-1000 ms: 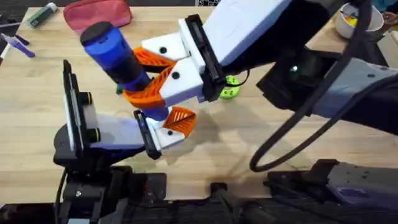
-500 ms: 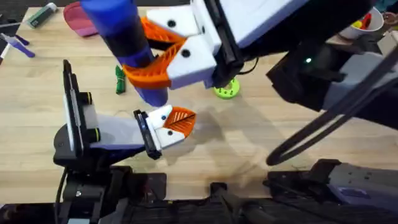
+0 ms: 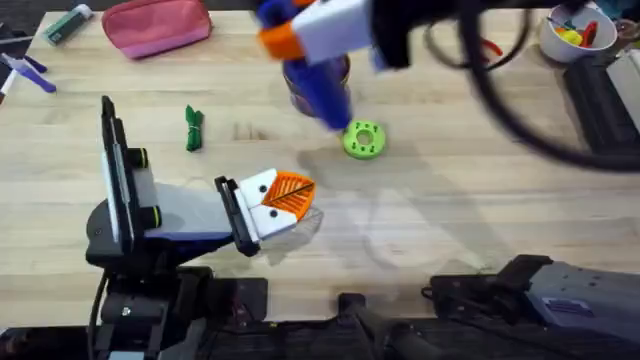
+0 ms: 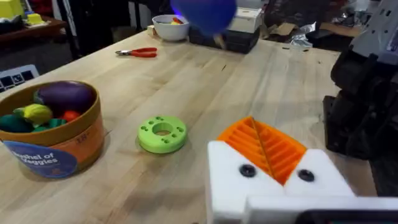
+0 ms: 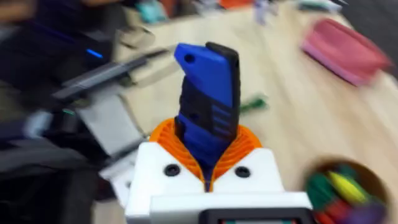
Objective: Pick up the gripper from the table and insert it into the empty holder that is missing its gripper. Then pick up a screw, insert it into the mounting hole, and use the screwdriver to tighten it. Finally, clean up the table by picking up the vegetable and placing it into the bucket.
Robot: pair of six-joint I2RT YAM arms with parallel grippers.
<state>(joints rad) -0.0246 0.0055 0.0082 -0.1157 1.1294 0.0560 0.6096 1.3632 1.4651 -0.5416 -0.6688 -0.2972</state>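
My right gripper (image 3: 297,36) hangs blurred over the table's far middle, shut on the blue screwdriver (image 3: 318,92), whose thin tip points down. The right wrist view shows the screwdriver (image 5: 208,93) clamped between orange pads. Beneath it the brown bucket (image 3: 344,68) is mostly covered; the left wrist view shows the bucket (image 4: 50,134) full of toy vegetables. The dark-green vegetable (image 3: 193,128) lies on the wood to the left. My left gripper (image 3: 278,198) rests low near the front. Its white holder blocks (image 4: 249,180) carry orange ribbed tips (image 4: 264,146) pressed together, each block with a dark screw (image 4: 247,170).
A bright-green disc (image 3: 363,140) with holes lies right of the screwdriver tip. A pink pouch (image 3: 155,25) and a green marker (image 3: 68,22) sit at the far left. A white bowl (image 3: 575,30) stands at the far right, and red pliers (image 4: 138,53) lie near it.
The right arm has lifted the screwdriver away from the left gripper and carried it toward the far side, over the bucket. The left gripper has stayed put.
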